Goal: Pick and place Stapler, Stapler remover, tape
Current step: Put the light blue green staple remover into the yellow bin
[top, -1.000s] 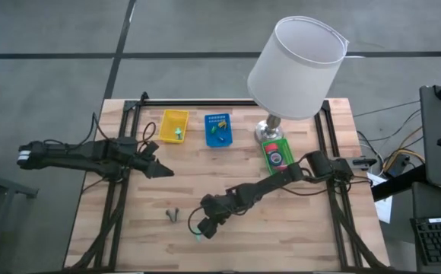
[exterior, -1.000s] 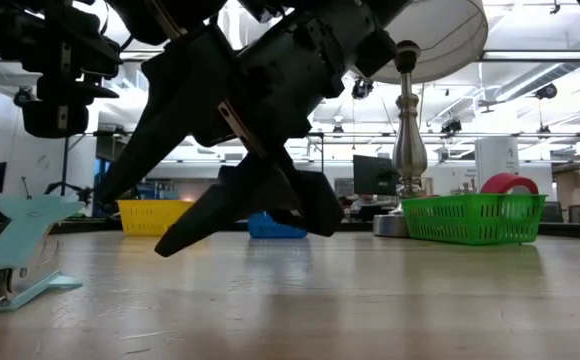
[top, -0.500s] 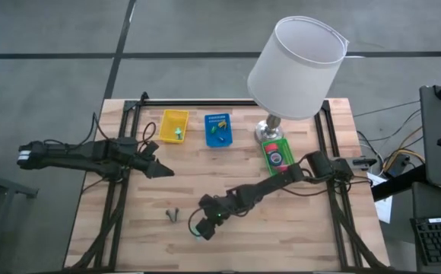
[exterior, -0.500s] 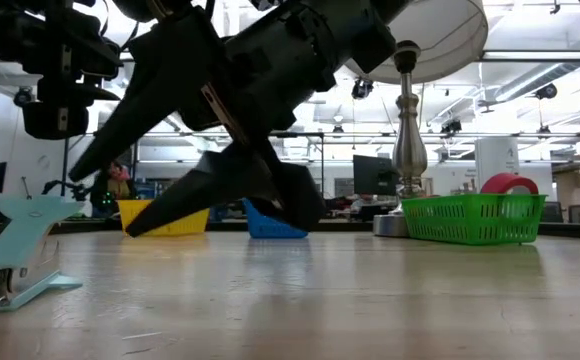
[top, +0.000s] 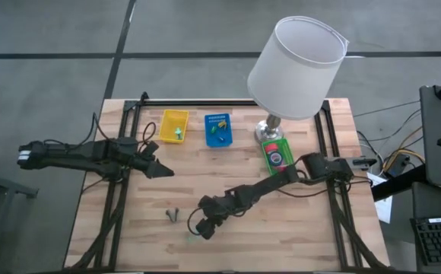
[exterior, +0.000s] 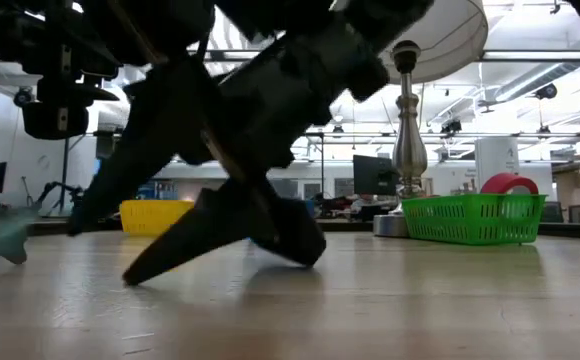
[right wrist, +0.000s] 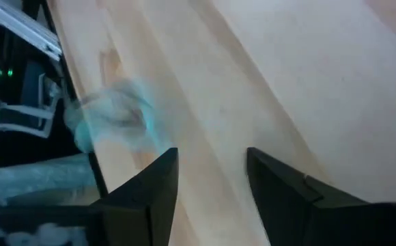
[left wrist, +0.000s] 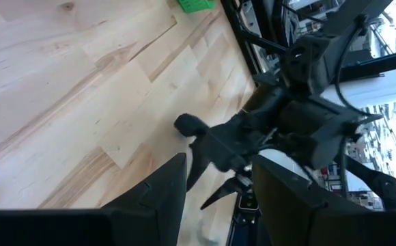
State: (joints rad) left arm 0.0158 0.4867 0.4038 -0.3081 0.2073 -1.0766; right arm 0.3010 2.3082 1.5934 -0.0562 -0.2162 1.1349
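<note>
Right gripper (top: 202,228), fingers apart, is dropping low just beside the teal stapler (right wrist: 112,119); left gripper (top: 160,170) is idling, fingers apart, well away from the stapler.

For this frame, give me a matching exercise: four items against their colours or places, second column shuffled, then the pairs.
Column one:
1. Basket beside the lamp base
2. Basket holding a red tape roll
3. Right pincer
4. Left pincer

Column two:
A. green
B. low over the table's front middle
C. blue
D. near the table's left edge

Pairs: 1 blue basket C; 2 green basket A; 3 right pincer B; 4 left pincer D.
</note>
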